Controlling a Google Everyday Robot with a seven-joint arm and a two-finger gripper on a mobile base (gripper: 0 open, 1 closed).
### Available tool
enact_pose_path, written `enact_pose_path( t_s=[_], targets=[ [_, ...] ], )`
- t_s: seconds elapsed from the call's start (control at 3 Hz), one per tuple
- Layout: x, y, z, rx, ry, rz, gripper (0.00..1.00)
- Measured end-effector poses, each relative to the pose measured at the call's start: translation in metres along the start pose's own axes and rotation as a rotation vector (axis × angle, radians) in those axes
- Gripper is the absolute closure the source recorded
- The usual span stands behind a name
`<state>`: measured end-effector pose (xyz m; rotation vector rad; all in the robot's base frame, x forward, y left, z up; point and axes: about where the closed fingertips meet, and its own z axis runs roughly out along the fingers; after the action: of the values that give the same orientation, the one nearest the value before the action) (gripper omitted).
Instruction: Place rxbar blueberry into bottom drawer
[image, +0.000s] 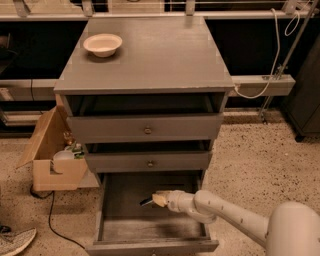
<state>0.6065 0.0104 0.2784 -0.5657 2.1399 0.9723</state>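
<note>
A grey cabinet stands on speckled floor, with a cream bowl at upper left. Lower centre, the gripper sits inside the open bottom drawer, releasing the dark bar, which is mostly hidden.

Speckled floor, grey drawer cab., cardboard box beside it
</note>
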Motion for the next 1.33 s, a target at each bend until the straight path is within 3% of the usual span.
enact_pose_path(
  t_s=[1.0, 1.33],
  targets=[
    [0.0, 0.0001, 0.0001, 0.0, 0.0, 0.0, 0.04],
    [-0.0014, 0.0023, -0.0028, -0.002, -0.001, -0.009, 0.0]
  ],
)
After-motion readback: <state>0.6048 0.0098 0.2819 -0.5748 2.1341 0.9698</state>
